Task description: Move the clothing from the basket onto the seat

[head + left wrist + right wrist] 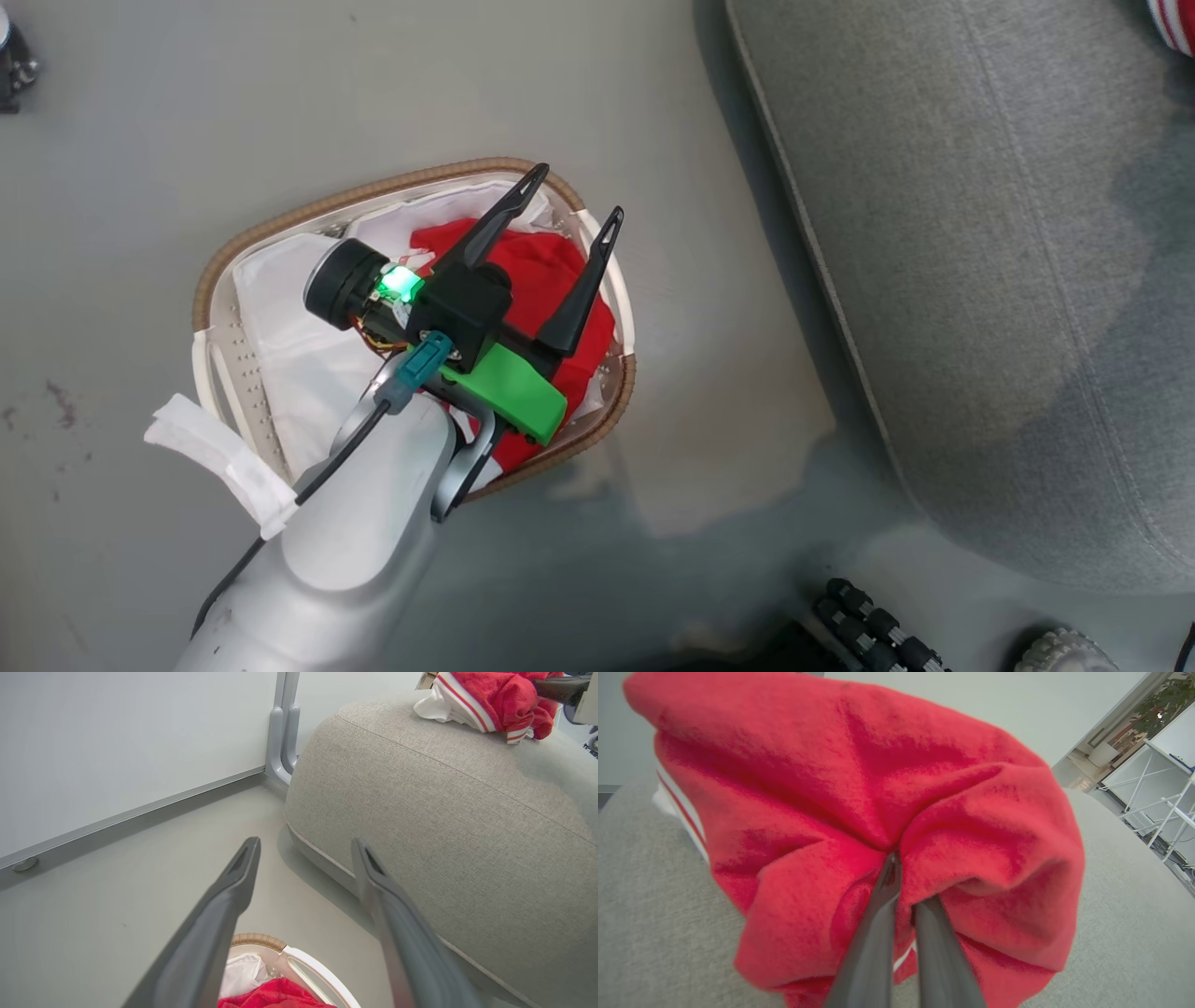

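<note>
One red garment [551, 280] lies in the basket [210, 289] beneath the spread left gripper [577, 192]. A second garment [896, 788] rests, seemingly, on the seat [654, 914], clamped in the right gripper [903, 882]. Withdrawing before release would drag it off, and a deep left grasp could snag the white liner [299, 355].

Left pincer [577, 192] spread wide; right pincer [903, 886] clamped tight.

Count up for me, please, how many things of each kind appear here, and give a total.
Red clothing: 2, basket bundle and seat bundle
Basket: 1
Seat: 1
White liner: 1
End effectors: 2, left end effector open, right end effector shut on the seat bundle
Total: 7
</note>
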`<state>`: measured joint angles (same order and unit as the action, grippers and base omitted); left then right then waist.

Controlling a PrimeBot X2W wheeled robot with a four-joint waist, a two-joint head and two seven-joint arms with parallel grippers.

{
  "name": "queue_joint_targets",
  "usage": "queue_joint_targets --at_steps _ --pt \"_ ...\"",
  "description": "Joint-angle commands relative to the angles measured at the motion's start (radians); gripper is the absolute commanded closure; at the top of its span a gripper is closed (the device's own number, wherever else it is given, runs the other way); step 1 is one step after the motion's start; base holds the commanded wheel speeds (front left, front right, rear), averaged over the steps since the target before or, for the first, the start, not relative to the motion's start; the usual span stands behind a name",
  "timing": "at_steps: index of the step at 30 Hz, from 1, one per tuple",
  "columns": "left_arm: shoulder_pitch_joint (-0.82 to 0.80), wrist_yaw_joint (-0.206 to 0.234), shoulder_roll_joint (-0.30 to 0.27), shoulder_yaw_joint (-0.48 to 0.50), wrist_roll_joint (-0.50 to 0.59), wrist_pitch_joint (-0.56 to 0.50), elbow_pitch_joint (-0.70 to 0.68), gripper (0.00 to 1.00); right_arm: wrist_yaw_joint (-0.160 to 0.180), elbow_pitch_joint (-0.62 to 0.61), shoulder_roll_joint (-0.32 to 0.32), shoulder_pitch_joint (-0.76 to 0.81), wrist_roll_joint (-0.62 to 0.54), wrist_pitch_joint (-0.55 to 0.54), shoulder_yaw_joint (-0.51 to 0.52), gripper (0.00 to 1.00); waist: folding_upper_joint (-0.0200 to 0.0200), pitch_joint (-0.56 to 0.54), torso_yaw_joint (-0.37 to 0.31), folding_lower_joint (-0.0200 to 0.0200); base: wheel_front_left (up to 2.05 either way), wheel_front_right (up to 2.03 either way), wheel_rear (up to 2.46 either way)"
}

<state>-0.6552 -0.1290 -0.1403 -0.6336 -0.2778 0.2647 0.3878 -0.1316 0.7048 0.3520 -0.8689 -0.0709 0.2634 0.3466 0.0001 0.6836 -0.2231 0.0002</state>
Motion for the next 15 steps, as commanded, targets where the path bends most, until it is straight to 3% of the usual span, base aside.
queue_joint_targets --at_steps 1,2,15 --pt "0.004 -0.003 -0.003 0.006 0.005 0.0 0.004 0.0 0.002 0.007 0.003 0.018 -0.01 0.002 0.016 0.22 -0.0001 0.004 0.017 -0.0002 0.0 0.0 0.0" --pt "0.005 -0.003 -0.001 0.008 0.005 0.0 0.009 0.0 0.002 0.011 -0.002 0.034 -0.015 0.002 0.021 0.0 -0.0001 -0.004 0.015 -0.0002 0.0 0.0 0.0" --pt "0.089 -0.003 0.046 0.054 -0.018 0.0 0.051 0.0 0.002 -0.117 -0.073 0.301 0.005 0.001 0.051 0.0 -0.0001 -0.212 0.015 -0.0002 0.0 0.0 0.0"
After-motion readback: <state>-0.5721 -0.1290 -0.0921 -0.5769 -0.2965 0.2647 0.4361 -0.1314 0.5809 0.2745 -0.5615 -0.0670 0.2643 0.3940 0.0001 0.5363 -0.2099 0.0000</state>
